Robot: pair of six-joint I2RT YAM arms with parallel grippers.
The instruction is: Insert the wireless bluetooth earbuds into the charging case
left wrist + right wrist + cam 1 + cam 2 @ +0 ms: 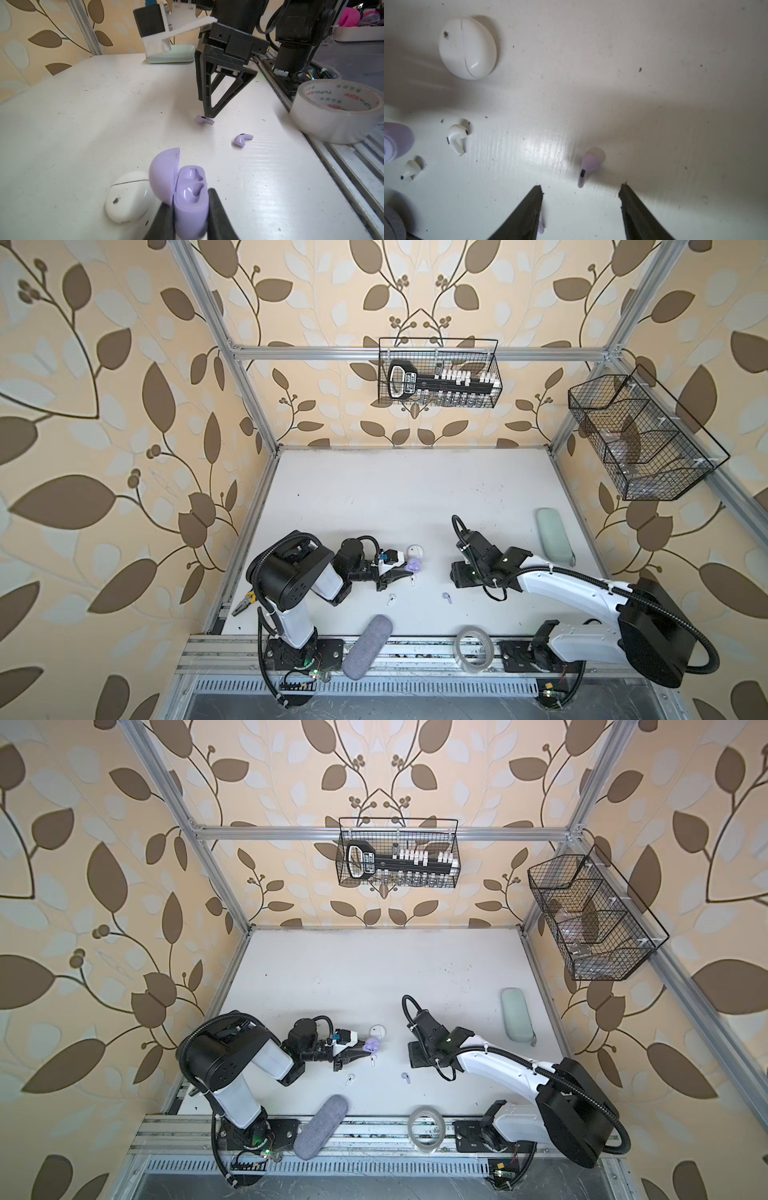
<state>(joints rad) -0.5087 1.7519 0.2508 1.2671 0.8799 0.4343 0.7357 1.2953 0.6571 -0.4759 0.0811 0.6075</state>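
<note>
My left gripper (190, 199) is shut on the base of the lilac charging case (191, 207), which is held above the table with its lid (164, 174) open and both wells empty. In both top views the case (414, 564) (372, 1045) appears just in front of a closed white case (415, 551). My right gripper (581, 191) hangs open just above the table. One lilac earbud (588, 164) lies just beyond its fingertips. A second lilac earbud (541, 226) lies beside one finger. Two white earbuds (456, 137) (410, 169) lie near the lilac case.
A roll of clear tape (473, 649) and a grey fabric case (368, 647) sit at the table's front edge. A mint case (555, 537) lies at the right. Pliers (245, 603) lie at the left edge. Two wire baskets (438, 373) hang on the frame.
</note>
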